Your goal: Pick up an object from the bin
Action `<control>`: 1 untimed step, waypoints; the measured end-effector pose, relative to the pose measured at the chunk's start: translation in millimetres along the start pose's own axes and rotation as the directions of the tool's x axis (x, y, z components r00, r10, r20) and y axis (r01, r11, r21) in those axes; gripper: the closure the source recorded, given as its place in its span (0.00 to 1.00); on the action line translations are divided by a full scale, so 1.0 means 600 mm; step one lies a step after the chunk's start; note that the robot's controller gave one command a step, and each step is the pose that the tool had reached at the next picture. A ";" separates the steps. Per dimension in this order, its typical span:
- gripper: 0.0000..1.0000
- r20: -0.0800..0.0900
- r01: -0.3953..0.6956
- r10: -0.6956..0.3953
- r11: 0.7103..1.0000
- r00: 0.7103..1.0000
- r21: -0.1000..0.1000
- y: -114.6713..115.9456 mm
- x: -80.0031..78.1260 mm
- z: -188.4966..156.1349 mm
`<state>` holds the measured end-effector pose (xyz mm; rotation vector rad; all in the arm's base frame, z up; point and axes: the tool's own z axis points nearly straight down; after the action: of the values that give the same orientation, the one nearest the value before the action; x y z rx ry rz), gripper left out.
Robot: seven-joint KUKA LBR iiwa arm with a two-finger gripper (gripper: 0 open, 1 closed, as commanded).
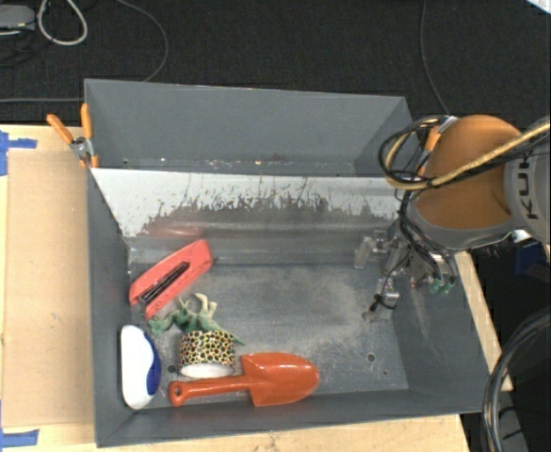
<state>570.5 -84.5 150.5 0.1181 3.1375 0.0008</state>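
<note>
Looking down into a grey metal bin (247, 125) with sloping walls, the camera view shows a robot arm reaching in from the right. The arm's wrist carries a rounded orange cover (463, 182) with black cables (405, 153) looped beside it. Below that cover, the metal gripper (380, 299) hangs low over the bare, scuffed floor at the right side of the bin, near the right wall. Whether the gripper is open or closed cannot be told from this angle, and nothing can be seen held in it.

All the loose things lie together in the near left corner, well apart from the gripper. A flat red stapler with a black slot (171, 273) lies at a slant farthest back. Just in front of it is a small green and cream toy plant (188, 316), touching a leopard-print roll of tape (206, 349). A white oblong plastic piece with a blue edge (137, 366) lies against the left wall. An orange-red plastic scoop (256, 381) lies along the near wall, its handle pointing left under the roll.
</note>
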 end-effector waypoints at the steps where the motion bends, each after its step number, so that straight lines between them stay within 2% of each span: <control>1: 0.00 -0.016 -0.010 0.010 1.000 1.000 -0.003 -0.033 0.133 0.121</control>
<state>489.6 -98.0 77.4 0.1343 3.1531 0.0064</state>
